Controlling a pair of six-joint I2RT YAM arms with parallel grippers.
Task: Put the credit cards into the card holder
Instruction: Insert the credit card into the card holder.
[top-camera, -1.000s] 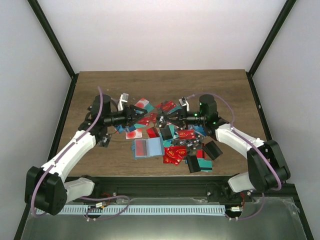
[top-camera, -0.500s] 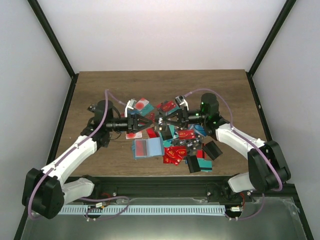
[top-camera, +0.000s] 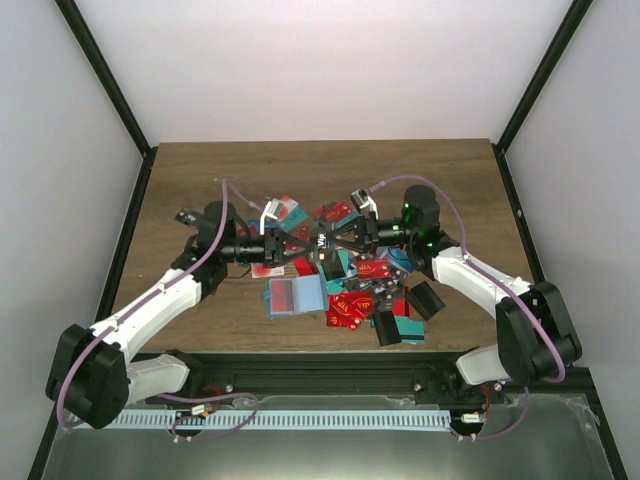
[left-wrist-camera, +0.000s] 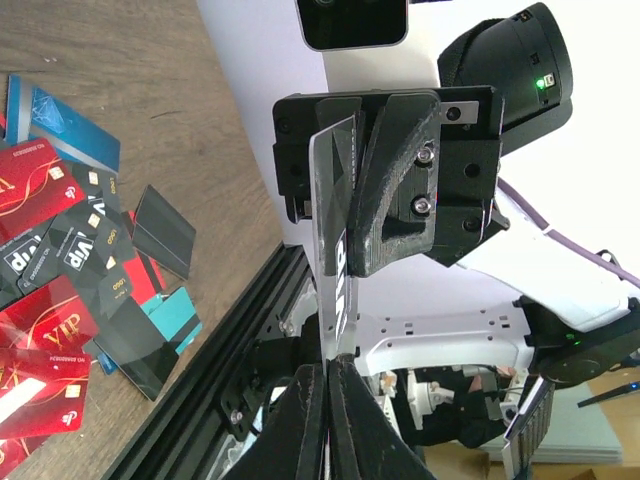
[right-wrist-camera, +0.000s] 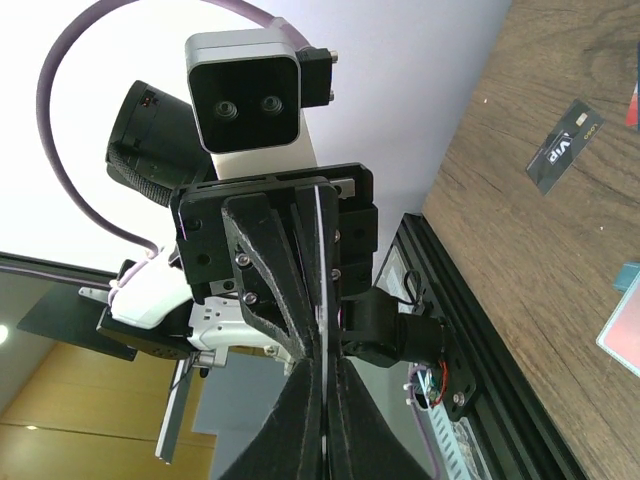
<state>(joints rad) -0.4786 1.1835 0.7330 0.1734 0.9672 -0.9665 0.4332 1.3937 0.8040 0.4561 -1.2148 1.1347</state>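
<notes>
Handover looks to be the step in hand: the left gripper and the right gripper are both clenched on one black VIP card. It is held in the air between them, each pinching an opposite end. The card holder lies open on the table, below the meeting fingertips and toward the arms' bases, with a red card in it. The other credit cards are strewn beneath, mostly on the right gripper's side.

With two grips on one thin card, I judge that a pull by either arm before the other lets go would bend it or tear it loose. The left gripper's bite seems to take only the card's end, so the card may pivot or drop into the pile once the right releases.

Only the top view shows the holder plainly. The left wrist view shows the card's lettered face. The right wrist view shows it as a bare edge, plus a lone black card on the table beyond its fingers.
</notes>
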